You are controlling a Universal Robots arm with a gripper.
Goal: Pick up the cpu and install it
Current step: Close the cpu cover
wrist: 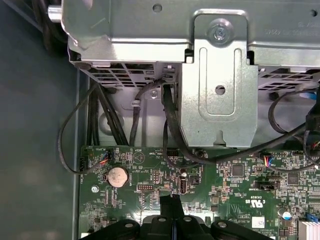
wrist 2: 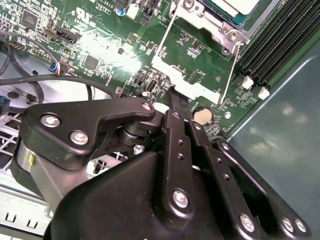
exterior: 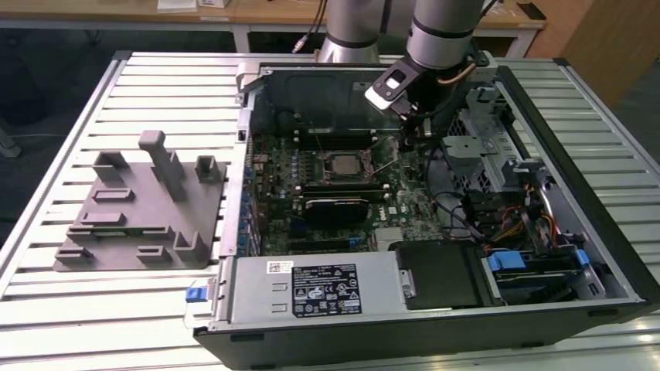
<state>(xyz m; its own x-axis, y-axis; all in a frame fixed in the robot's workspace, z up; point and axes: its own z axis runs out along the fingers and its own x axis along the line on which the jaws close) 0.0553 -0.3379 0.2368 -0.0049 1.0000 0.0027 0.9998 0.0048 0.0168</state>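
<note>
The cpu (wrist 2: 239, 6) lies flat in the motherboard socket (exterior: 341, 164), its pale silver top showing inside the metal frame (wrist 2: 200, 22). Thin wire levers (wrist 2: 227, 72) stand beside the socket. In the exterior view my gripper (exterior: 407, 141) reaches down into the open computer case, just to the socket's right, near the board. Both wrist views show its black fingers pressed together, the tips (wrist 2: 175, 97) (wrist: 172, 200) low over the green board next to a small port, with nothing between them. The gripper is apart from the cpu.
A grey fixture (exterior: 139, 209) sits on the slatted table (exterior: 62, 309) at the exterior view's left. Inside the case are a metal drive cage (wrist: 215, 75), black cables (wrist: 170, 130), a coin battery (wrist: 118, 176), memory slots (wrist 2: 280, 45) and the power supply (exterior: 314, 290).
</note>
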